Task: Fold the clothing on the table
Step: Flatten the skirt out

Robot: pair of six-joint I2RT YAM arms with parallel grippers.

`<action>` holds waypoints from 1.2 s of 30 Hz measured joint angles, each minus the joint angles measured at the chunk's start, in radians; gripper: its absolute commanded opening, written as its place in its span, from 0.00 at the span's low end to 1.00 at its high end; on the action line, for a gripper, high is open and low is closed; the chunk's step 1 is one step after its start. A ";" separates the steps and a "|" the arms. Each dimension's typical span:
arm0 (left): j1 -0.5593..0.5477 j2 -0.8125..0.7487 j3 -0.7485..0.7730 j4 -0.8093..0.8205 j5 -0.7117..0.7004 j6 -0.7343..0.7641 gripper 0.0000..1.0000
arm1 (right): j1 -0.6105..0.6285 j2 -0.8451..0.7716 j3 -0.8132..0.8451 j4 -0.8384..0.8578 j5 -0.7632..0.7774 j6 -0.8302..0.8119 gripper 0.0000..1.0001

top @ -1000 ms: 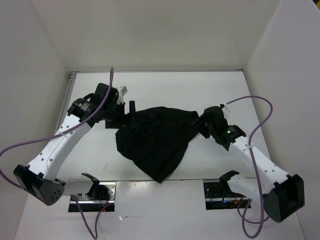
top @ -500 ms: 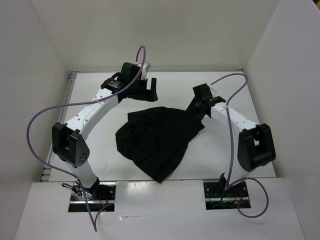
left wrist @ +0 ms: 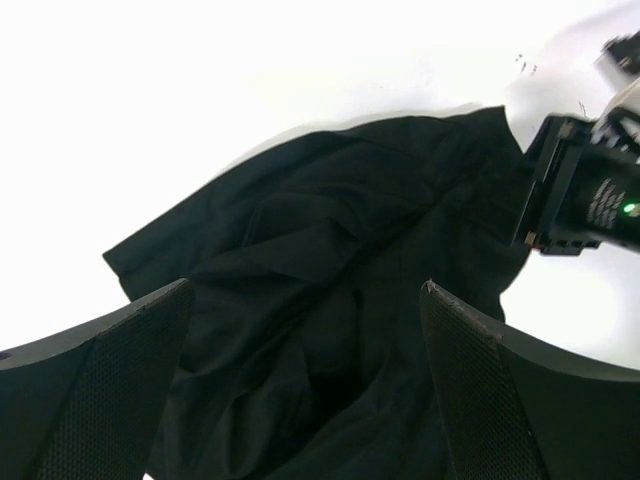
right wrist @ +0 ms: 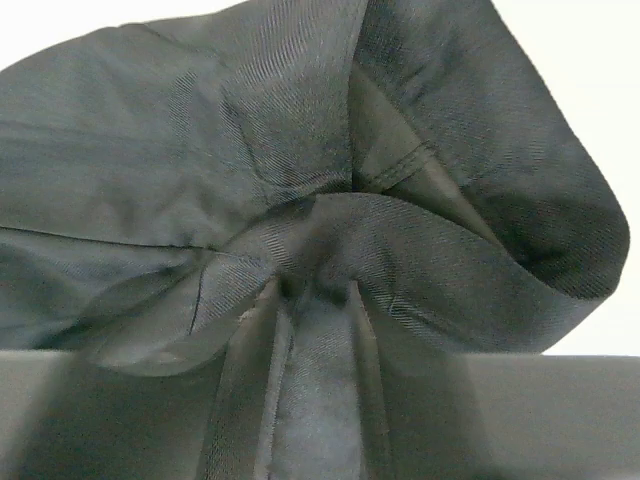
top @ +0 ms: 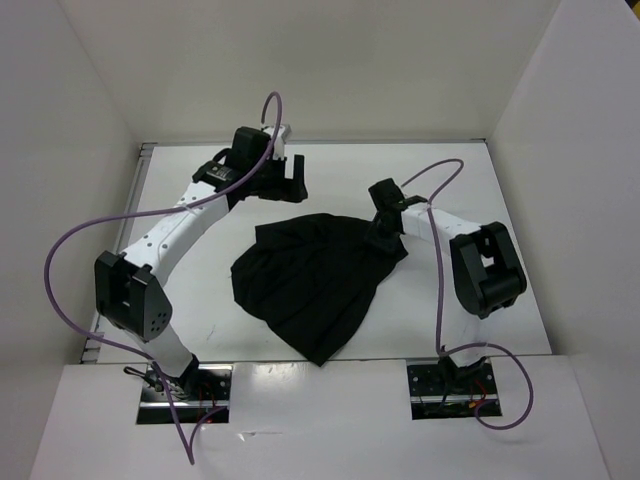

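Right gripper [top: 381, 238] is clenching the far right corner of the clothing [top: 310, 285]. In the right wrist view the black fabric is gathering into folds that are running down between its two fingers. Left gripper [top: 297, 178] is hanging released, its jaws standing wide apart with nothing between them. It is hovering over the far left part of the table [top: 450, 170], just beyond the garment's far edge and not touching it.

The table is lying white and matte between white walls [top: 60, 150]. The clothing is lying across the middle of it as a creased black shape. It is spreading widest toward the far side and narrowing to a point close to the near edge. Its far left edge is resting flat on the white surface, while its far right corner is bunching up at the right gripper.

Left arm [top: 170, 225] is rising from the near left and reaching toward the far side. Right arm [top: 480, 265] is folding back on itself at the right, its forearm pointing left toward the cloth. Two metal mounting plates [top: 185, 390] are sitting at the near edge, well apart from each other. Purple cables [top: 55, 270] are looping beside both arms. In the left wrist view a small green light [left wrist: 628, 208] is glowing on the right gripper's body.
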 measured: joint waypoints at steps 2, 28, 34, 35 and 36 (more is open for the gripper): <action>0.004 -0.001 -0.004 0.007 0.000 0.000 1.00 | 0.010 0.027 0.000 0.004 -0.006 0.005 0.22; 0.049 -0.054 -0.066 0.041 -0.021 -0.011 1.00 | 0.165 -0.130 0.484 -0.126 0.067 -0.168 0.00; 0.128 -0.055 -0.096 0.053 -0.012 -0.055 1.00 | 0.201 -0.205 0.583 -0.040 0.043 -0.256 0.00; 0.143 -0.055 -0.103 0.054 -0.007 -0.060 1.00 | 0.205 -0.260 0.565 -0.043 0.068 -0.256 0.00; 0.154 -0.055 -0.110 0.054 -0.001 -0.062 1.00 | 0.205 -0.315 0.531 -0.037 0.095 -0.247 0.00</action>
